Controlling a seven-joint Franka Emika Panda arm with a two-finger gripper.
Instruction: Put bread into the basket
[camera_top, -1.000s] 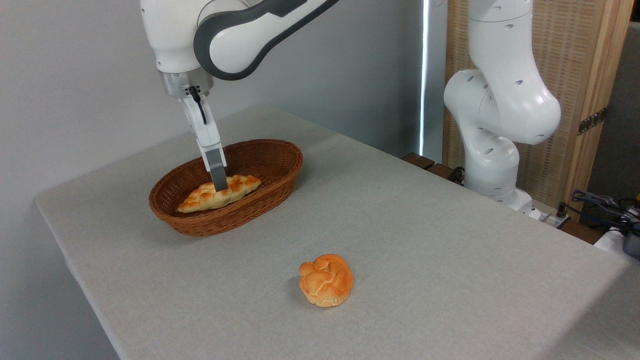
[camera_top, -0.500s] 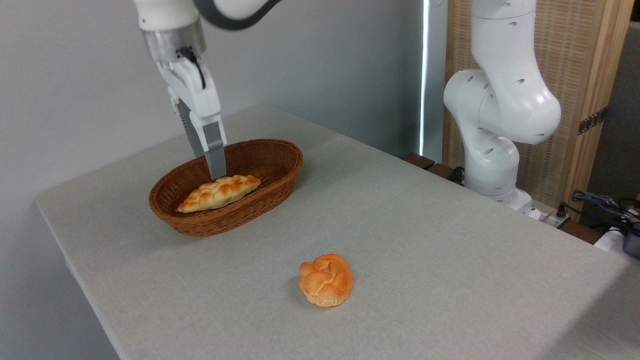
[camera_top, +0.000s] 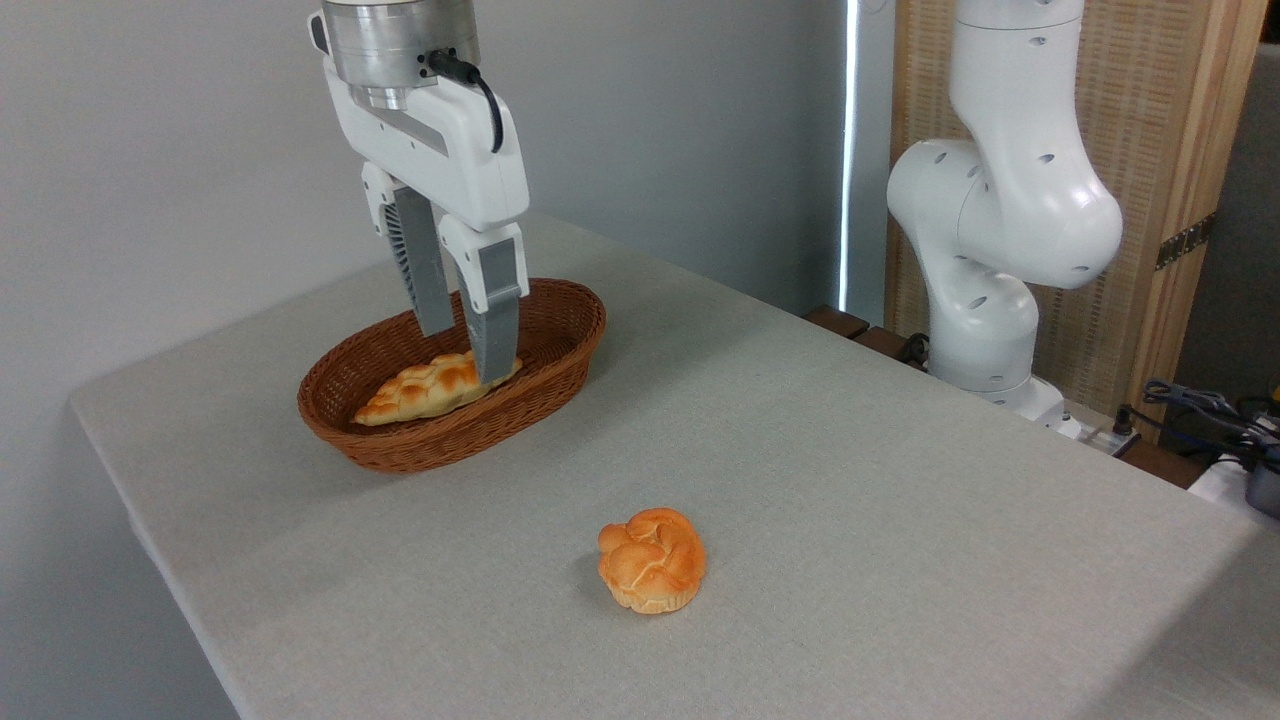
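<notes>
Grey cloth-covered table, bare over most of its top. Toward the far left corner, an oval wicker basket, reddish-brown, shallow, closely woven. Above it, a white Panda gripper pointing down, fingers spread apart and empty, grey pads hanging over the basket's middle, contact of their tips with the loaf impossible to judge. Inside the basket, lying lengthwise on the bottom, the braided bread: long, pointed at both ends, golden-yellow with browned bumps along the plait, right end hidden behind one finger. Near the front edge, well apart from the basket, a round orange knotted bun.
</notes>
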